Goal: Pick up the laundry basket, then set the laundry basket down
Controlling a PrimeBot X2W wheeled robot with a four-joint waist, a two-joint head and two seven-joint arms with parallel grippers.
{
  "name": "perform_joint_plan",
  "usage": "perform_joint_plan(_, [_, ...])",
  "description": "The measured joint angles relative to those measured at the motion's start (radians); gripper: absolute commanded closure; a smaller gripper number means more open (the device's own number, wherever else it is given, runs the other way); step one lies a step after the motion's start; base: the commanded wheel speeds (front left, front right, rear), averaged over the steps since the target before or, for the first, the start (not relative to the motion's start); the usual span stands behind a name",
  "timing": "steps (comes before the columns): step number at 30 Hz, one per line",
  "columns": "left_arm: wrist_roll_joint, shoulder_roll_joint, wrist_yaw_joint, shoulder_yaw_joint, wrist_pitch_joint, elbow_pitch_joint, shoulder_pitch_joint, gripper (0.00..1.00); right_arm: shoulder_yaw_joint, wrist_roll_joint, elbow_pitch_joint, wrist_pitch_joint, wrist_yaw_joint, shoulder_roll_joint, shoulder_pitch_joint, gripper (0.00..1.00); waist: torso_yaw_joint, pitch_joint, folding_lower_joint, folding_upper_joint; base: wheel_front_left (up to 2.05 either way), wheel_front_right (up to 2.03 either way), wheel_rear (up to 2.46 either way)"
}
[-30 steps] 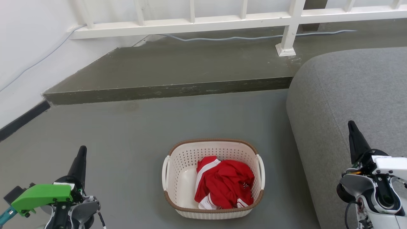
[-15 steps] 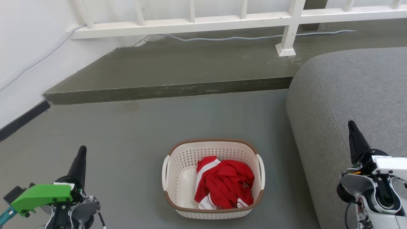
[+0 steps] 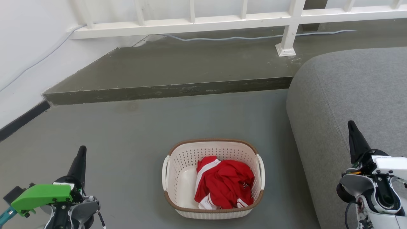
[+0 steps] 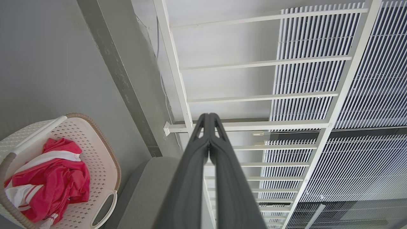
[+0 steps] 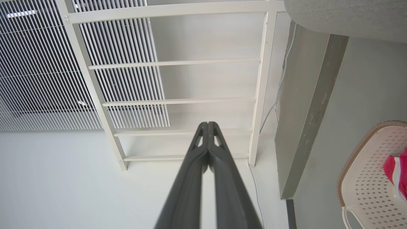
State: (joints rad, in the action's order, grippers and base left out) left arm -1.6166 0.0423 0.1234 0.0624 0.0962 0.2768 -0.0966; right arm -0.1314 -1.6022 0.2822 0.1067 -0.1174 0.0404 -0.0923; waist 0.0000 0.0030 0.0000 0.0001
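Laundry basket (image 3: 212, 140) down flat on the grey floor (image 3: 127, 136), bottom centre of the head view. Upright, with a crumpled red-and-white garment (image 3: 225, 183) bunched toward its right half. White loop handles (image 3: 165, 173) at both sides, nothing hooked in them. Just right of it in frame, the rounded edge of a grey sofa (image 3: 349, 89). Higher up, a low concrete step (image 3: 168, 90), then a white railing (image 3: 190, 24) along the top.

Left gripper (image 3: 82, 149) at lower left, right gripper (image 3: 350, 123) at lower right, both well apart from the basket. Checked the wrist views too: fingers (image 4: 190, 178) pressed together tip to tip on both arms, holding nothing.

Honestly can't pin the step from this. Fits a basket waiting to be lifted, and fits just as well a basket already back on the floor with both arms clear. So no calling a next move either. Worth noting for any handling: thin loops on opposite sides, so probably a two-arm job, and the load sitting off-centre to the right.
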Motion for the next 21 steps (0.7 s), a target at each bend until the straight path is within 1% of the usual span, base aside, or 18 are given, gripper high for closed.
perform_joint_plan(21, [0.0,0.0,0.0,0.001,0.0,0.0,0.0,1.0,0.0,0.0,0.0,0.0,0.0,0.0,0.0,1.0,0.0,0.0,0.0,0.0,0.0,0.0,0.0])
